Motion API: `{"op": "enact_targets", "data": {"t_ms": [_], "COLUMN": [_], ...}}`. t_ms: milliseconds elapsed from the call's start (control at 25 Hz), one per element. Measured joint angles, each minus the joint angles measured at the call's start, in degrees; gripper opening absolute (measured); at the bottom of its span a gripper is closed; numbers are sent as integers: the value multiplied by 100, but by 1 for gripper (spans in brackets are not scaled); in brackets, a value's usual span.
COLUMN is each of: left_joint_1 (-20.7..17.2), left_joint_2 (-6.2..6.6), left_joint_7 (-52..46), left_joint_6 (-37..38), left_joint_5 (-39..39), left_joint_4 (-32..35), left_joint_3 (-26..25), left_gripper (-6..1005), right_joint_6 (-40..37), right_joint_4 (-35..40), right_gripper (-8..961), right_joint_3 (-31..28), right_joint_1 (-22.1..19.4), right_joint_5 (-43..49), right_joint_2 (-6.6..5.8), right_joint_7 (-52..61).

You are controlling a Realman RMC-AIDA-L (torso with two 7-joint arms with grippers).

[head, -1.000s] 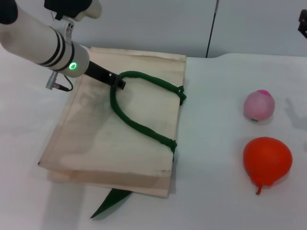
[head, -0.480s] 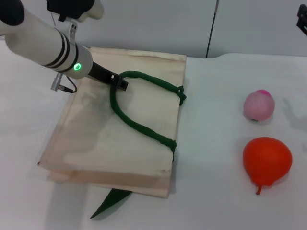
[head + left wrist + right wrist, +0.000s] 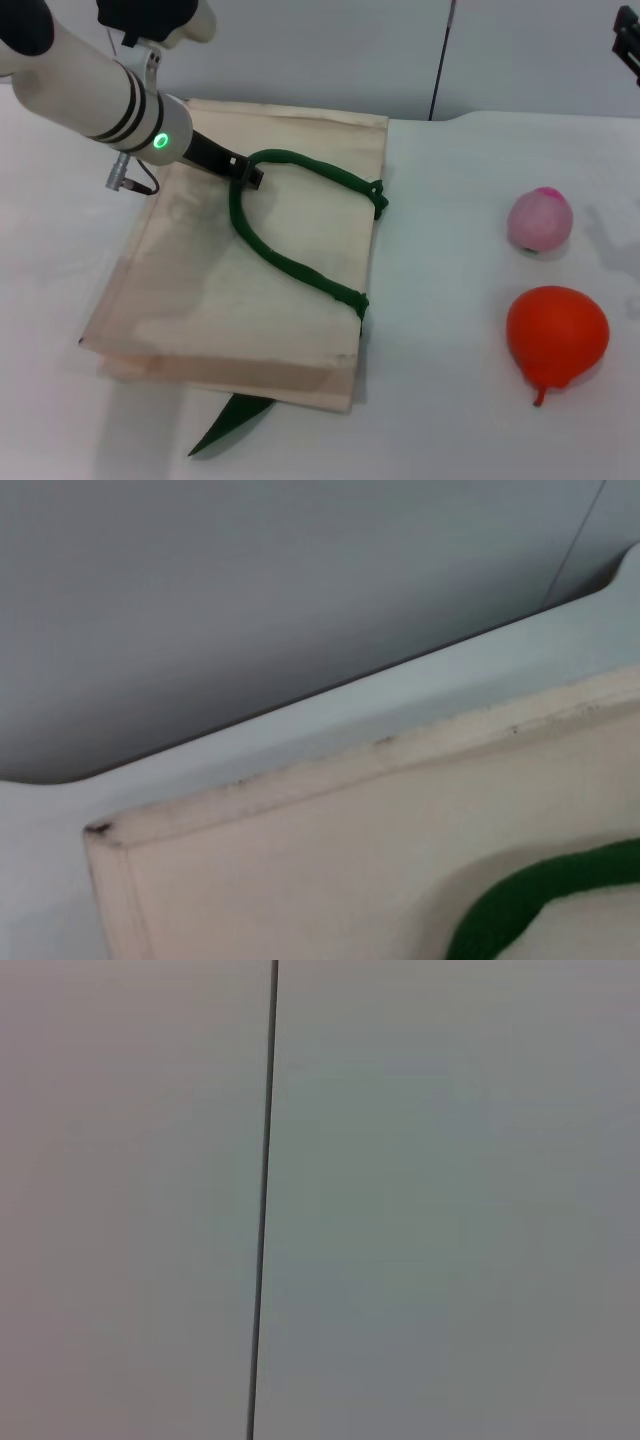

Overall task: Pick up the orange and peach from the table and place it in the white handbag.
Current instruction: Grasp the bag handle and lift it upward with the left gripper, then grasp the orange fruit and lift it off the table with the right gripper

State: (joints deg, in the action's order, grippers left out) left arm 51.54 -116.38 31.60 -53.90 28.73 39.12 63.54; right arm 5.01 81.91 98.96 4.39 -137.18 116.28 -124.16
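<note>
1. Left pincer (image 3: pixel 248 177): reaching from the upper left over the white handbag (image 3: pixel 200 290), tip at the top bend of the green handle (image 3: pixel 290 262), dark fingers still part open, closing on the rope there.
2. White handbag: lying flat on the table (image 3: pixel 450 400), left of centre, opening edge facing the right side, 2 green strap tabs along that edge.
3. Green handle: looping from the tabs across the bag's face toward the left pincer; a second green strap piece (image 3: pixel 228 420) poking out from under the near edge of the bag.
4. Peach (image 3: pixel 540 220): resting on the table well to the right of the bag, magenta spot on top, untouched.
5. Orange (image 3: pixel 556 336): resting on the table just nearer than the peach, close to it but apart, pointed end and tiny stem aimed at the near edge.
6. Right pincer (image 3: pixel 628 40): only a dark sliver at the upper right corner of the head view, high above the table and away from both fruits; opening impossible to tell.
7. Left wrist view: far corner of the bag (image 3: pixel 300 830) and a curve of green handle (image 3: pixel 530 900) on its face.
</note>
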Motion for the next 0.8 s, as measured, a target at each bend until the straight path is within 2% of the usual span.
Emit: {"op": "enact_targets", "data": {"t_ms": [360,600,800], "left_joint_1": [-48,54,65], "left_joint_2": [10,11,10], "left_joint_7": [8,54,68], "left_joint_6": [224,267,301], "left_joint_5": [0,-25,-81], "left_joint_4": [-7,-215,-249], "left_joint_3": [-7,-1,1], "left_gripper": [285,137,127], "right_joint_6": [0,0,0], "right_joint_4": [10,10,10], "right_gripper": [669,669,670], "right_joint_3": [23,52,62], "right_joint_1": [4,21,24], "right_joint_5": [-2,-2,-2], "right_joint_2": [0,0,0], "right_joint_7": [-3,-10,-16]}}
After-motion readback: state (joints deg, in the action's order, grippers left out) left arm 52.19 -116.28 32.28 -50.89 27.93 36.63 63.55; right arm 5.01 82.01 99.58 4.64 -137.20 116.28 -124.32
